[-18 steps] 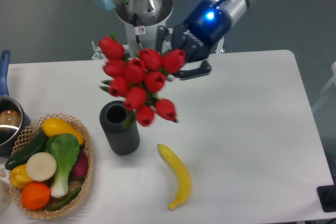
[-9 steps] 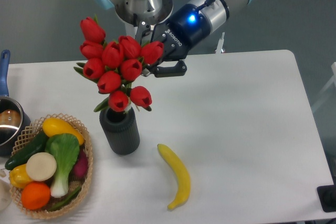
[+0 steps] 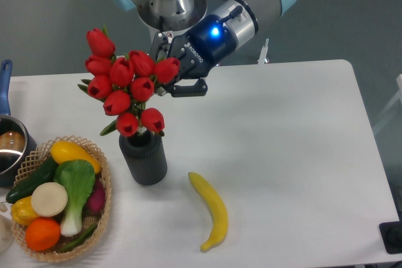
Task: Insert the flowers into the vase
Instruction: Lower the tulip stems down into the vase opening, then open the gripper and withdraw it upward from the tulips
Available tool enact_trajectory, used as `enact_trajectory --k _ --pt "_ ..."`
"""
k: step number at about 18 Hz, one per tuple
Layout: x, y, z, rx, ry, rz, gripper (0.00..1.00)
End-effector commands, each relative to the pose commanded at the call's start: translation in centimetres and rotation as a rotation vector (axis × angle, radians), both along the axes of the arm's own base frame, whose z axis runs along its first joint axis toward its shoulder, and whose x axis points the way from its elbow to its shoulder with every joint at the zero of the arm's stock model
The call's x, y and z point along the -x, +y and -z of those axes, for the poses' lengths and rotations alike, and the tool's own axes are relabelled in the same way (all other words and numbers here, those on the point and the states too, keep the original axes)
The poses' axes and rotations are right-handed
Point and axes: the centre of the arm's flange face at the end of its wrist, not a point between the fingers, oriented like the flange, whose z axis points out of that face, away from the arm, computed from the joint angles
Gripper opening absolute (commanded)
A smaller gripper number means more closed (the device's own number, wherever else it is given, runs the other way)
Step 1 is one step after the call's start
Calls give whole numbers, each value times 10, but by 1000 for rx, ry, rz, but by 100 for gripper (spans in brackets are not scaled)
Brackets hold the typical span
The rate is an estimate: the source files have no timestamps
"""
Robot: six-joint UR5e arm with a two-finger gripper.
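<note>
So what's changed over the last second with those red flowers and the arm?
The gripper has swung left across the picture, carrying the flowers with it. The bunch has gone from tilted beside the vase to standing over its mouth, stems reaching into it. The gripper keeps its hold on them. The vase, banana and basket have not moved.

banana (image 3: 211,209) on table (image 3: 301,155) | vegetable basket (image 3: 100,218) front-left | pot (image 3: 11,149) left edge

The flowers (image 3: 125,86), a bunch of red tulip buds with green leaves, stand left of centre, stems reaching into the mouth of the vase (image 3: 144,157), a dark ribbed upright cylinder below them.
</note>
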Motion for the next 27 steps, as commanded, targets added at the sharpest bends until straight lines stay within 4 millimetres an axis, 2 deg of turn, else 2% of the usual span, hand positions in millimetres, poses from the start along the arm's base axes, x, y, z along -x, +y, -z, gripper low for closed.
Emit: enact_trajectory --k 7,12,16,19,21,22,23,25,26,27 --pt "-4 1 19 9 -1 10 0" --pt "0 3 58 46 3 18 2" --pt "-14 2 106 57 27 50 6" --pt "-24 0 122 81 32 65 9" --pt "-26 -2 126 101 44 70 13" --pt "-26 -2 127 109 50 71 26" --pt "-27 -2 126 109 50 72 32" --pt "-27 -2 125 109 53 71 58" --pt "-27 -3 124 111 59 71 76" --pt "-27 -3 123 115 63 72 99"
